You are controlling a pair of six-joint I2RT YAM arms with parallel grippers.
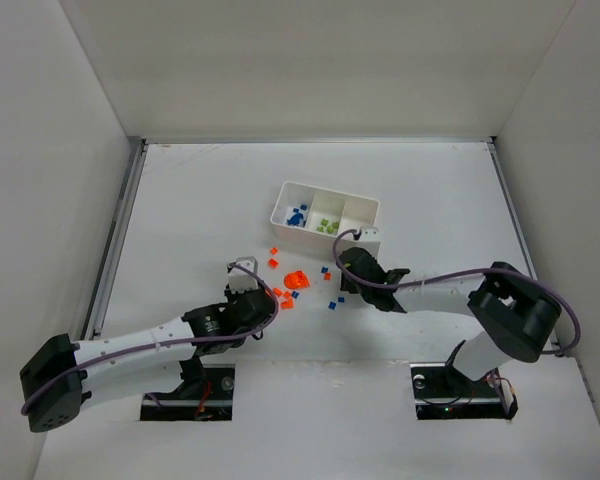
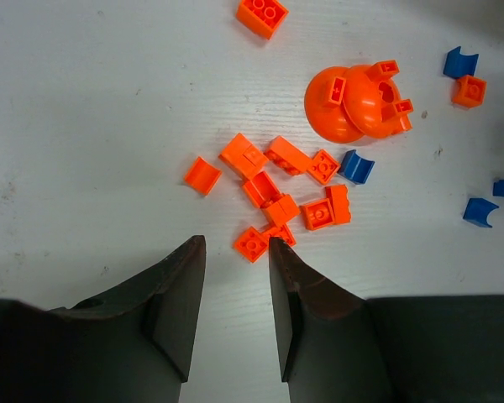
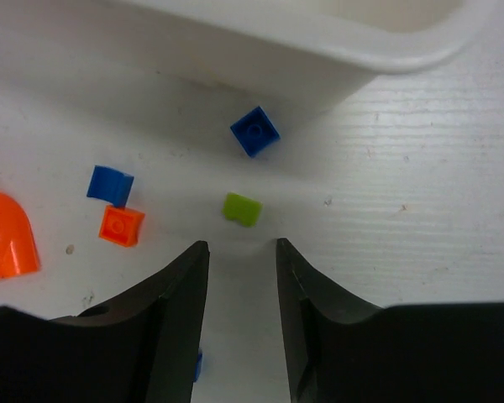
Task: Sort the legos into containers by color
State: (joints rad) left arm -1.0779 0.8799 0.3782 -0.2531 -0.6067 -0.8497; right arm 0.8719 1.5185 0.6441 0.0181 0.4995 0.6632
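The white three-compartment tray [image 1: 368, 207] stands at mid-table, with blue bricks [image 1: 296, 215] in its left compartment and green bricks [image 1: 326, 226] in the middle one. Orange bricks [image 2: 273, 193] lie clustered in front of my left gripper [image 2: 235, 245], which is open and empty; one small orange brick [image 2: 251, 243] sits just beyond its tips. A larger orange domed piece [image 2: 353, 101] lies farther off. My right gripper [image 3: 242, 248] is open and empty, just short of a lime green brick [image 3: 242, 209] near the tray's wall [image 3: 260, 59]. A blue brick [image 3: 254, 132] lies against that wall.
Loose blue bricks [image 2: 356, 165] and an orange one [image 3: 122, 225] lie scattered between the arms. Another blue brick [image 3: 109, 185] lies left of the green one. White walls enclose the table on three sides.
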